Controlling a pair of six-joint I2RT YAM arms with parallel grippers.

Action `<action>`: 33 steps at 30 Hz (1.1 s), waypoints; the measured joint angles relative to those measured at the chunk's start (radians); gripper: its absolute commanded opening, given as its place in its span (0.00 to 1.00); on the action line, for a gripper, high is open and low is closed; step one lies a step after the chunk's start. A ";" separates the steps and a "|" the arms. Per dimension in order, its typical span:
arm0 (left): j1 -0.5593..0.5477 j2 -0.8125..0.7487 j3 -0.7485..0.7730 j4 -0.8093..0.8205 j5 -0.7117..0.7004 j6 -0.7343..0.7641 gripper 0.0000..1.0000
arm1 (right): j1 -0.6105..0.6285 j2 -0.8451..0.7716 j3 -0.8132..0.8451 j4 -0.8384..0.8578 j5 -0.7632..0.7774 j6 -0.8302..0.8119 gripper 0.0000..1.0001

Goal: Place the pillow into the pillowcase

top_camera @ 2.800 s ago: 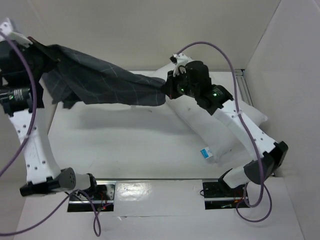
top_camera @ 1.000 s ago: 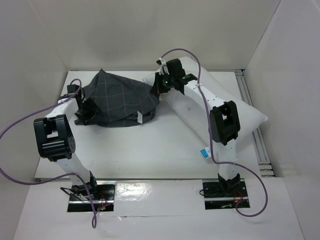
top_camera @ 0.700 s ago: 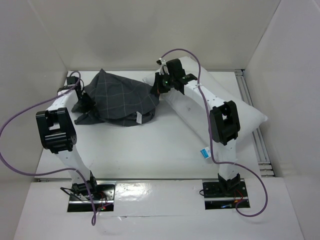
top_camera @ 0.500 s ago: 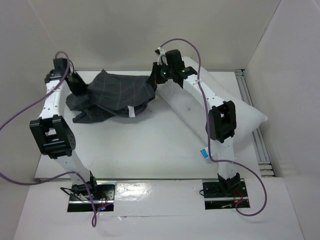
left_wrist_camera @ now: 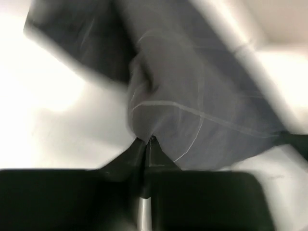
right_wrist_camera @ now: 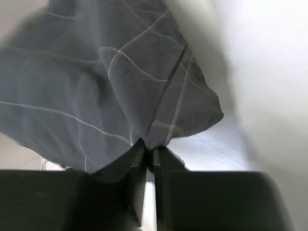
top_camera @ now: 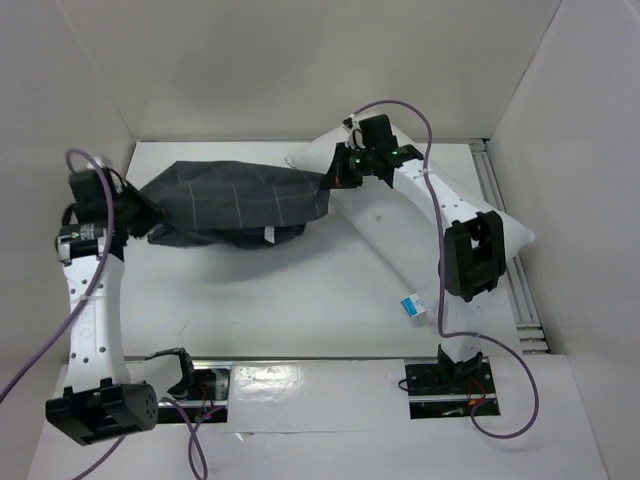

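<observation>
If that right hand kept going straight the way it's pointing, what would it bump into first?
The pillowcase: the right hand is pinching its cloth, which fills the path just ahead.

The white left arm (top_camera: pixel 90 310) with black joints rises steeply from its base. Its black two-finger left gripper (top_camera: pixel 138 213) points rightward, jaws pinched together on the limp dark-grey checked pillowcase (top_camera: pixel 230 195). The matching right arm (top_camera: pixel 430 195) reaches far forward and leftward, and its right gripper (top_camera: pixel 335 178) is likewise clamped on the cloth's other end.
</observation>
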 measured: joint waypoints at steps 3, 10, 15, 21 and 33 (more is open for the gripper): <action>-0.018 0.032 -0.210 -0.042 -0.011 0.007 0.76 | -0.033 0.043 0.034 -0.052 0.006 -0.001 0.54; -0.276 0.269 -0.082 -0.102 -0.129 0.076 0.53 | -0.053 0.197 0.273 -0.131 0.079 -0.053 0.50; -0.550 0.323 0.019 -0.068 -0.206 0.171 0.57 | -0.015 -0.108 -0.156 -0.073 0.219 -0.038 0.46; -0.793 0.568 0.035 -0.027 -0.298 0.270 0.65 | -0.040 -0.355 -0.246 -0.079 0.329 -0.050 0.52; -0.833 0.793 0.046 0.016 -0.309 0.320 0.62 | -0.129 -0.430 -0.354 -0.135 0.363 -0.068 0.53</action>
